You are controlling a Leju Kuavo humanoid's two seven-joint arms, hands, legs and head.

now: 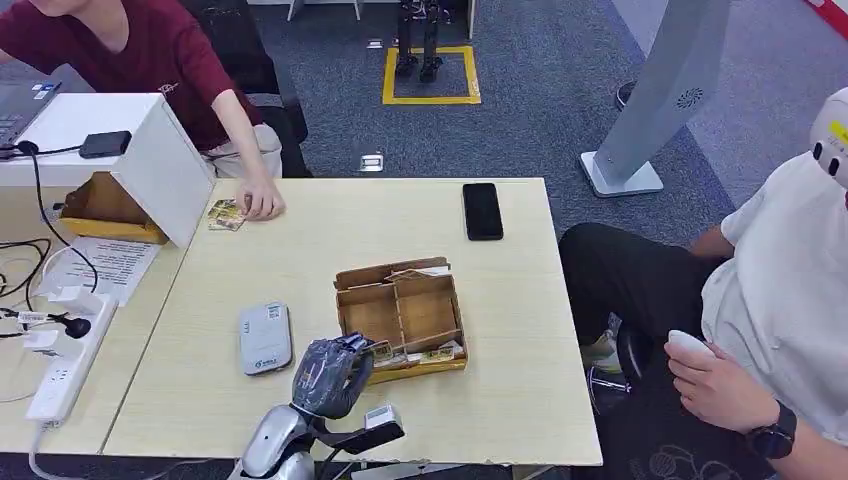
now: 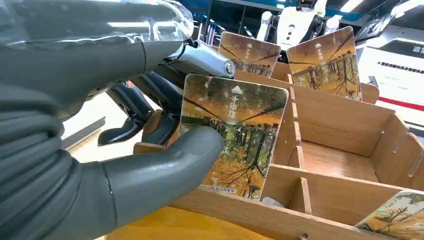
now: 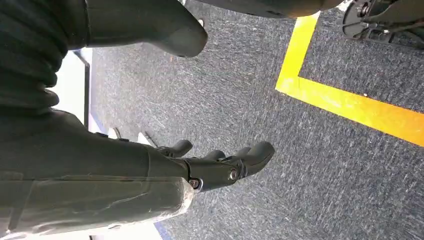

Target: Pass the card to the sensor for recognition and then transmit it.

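One glossy card (image 2: pixel 232 135) printed with autumn trees stands in the near slot of the wooden divided box (image 1: pixel 400 318), pinched between thumb and dark fingers of the left hand (image 1: pixel 328 372). I think it should lift straight up, clear of the thin plywood wall. Beside the box lies the smooth grey sensor pad (image 1: pixel 265 338). The right hand (image 3: pixel 220 165) hangs over the floor, fingers loosely apart.

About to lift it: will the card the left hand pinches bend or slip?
The card looks flat and rigid, so probably stiff. Its glossy printed face may slide under the left hand's thumb. It looks thin, so likely light.
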